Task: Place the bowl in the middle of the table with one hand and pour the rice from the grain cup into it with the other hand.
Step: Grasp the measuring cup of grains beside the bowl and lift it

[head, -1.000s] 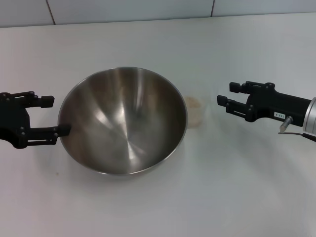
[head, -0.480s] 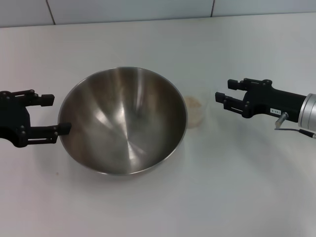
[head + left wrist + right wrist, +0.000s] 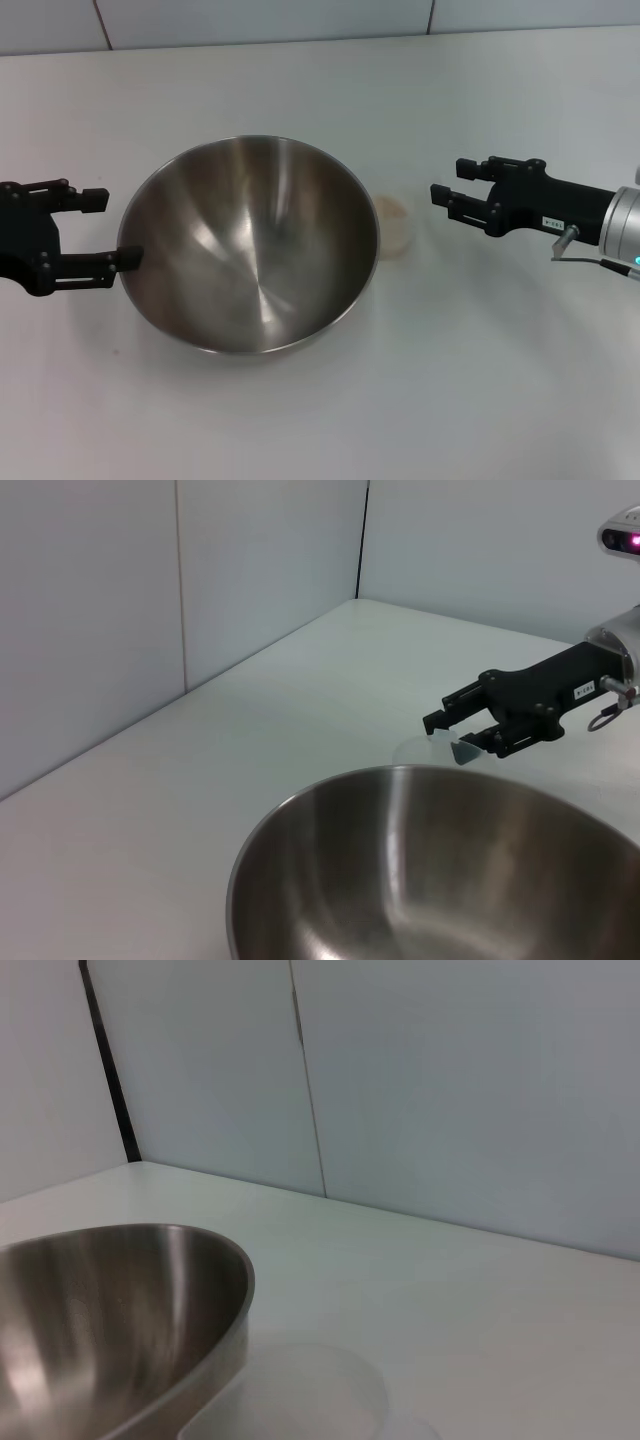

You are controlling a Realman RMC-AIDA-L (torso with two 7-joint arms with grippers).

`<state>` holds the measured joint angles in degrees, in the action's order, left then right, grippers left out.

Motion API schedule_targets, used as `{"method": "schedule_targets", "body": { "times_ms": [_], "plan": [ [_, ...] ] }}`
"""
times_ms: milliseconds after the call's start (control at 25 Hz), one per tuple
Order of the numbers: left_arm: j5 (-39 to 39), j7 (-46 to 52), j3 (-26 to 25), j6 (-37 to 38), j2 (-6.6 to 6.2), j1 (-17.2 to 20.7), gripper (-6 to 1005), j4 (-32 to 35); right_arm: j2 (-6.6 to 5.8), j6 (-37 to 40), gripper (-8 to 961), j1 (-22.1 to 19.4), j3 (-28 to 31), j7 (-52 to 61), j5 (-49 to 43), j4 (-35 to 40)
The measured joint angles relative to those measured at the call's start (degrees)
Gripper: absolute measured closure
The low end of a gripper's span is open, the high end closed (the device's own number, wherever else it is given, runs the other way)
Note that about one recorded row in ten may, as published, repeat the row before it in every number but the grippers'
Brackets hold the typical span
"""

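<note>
Right claw (image 3: 445,199) spread near the grain cup (image 3: 393,226); its white label (image 3: 550,223) unreadable; left claw (image 3: 105,228) spread beside the bowl (image 3: 250,243).

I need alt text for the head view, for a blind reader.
A steel bowl sits mid-table, the rice-filled grain cup beside it. The open right tool hovers near the cup; the open left tool is at the bowl's rim.

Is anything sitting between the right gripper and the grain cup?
Nothing visible does. The right gripper, open, faces the grain cup across bare table; the bowl sits on the cup's far side.
</note>
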<state>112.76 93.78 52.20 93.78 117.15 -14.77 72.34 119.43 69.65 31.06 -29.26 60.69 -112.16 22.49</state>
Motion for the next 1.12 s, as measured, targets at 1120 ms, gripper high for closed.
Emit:
{"method": "schedule_targets", "body": {
  "times_ms": [1120],
  "plan": [
    [0.36,-0.09,0.01,-0.01,0.01,-0.26,189,-0.49,0.01,-2.66,425,2.21,0.35,-1.80,0.36,-1.83]
  ]
}}
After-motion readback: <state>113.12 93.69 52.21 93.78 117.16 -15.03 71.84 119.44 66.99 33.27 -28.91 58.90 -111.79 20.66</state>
